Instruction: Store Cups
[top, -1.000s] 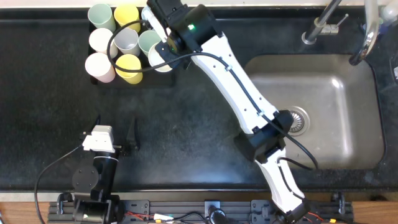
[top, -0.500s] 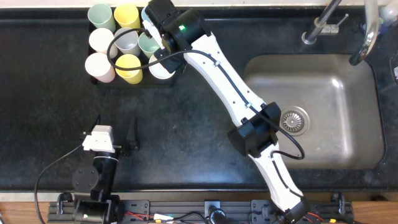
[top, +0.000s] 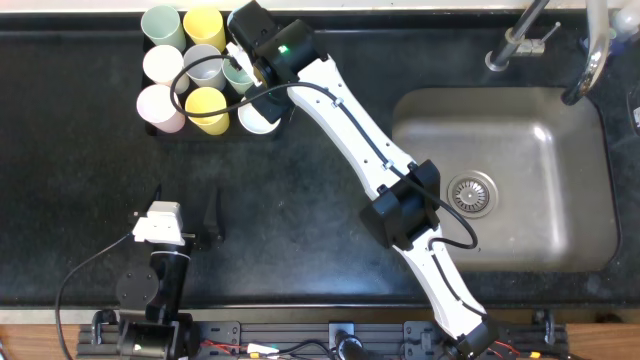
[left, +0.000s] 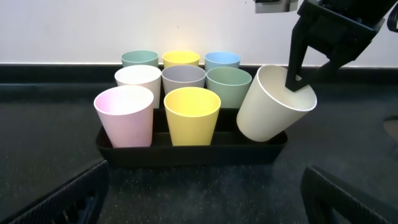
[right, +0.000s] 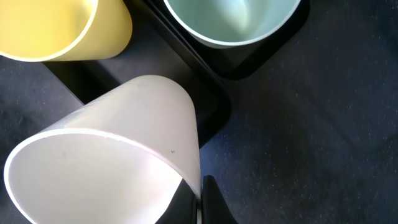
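At tray (left: 186, 154) corner | white cup (left: 267, 112) tilted; rim pinched by right pincer (left: 297, 82)

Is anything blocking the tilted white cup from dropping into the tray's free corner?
Nothing visible does. The white cup, tilted in the right tool, is at the tray's corner, next to the yellow cup and the green cup, and no cup shows beneath it.

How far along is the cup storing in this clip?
Done: eight pastel plastic cups stand upright in the black plastic tray. In hand: the right hand pinches the rim of a tilted white plastic cup, base in the tray's free corner. Left: stand it upright and release.
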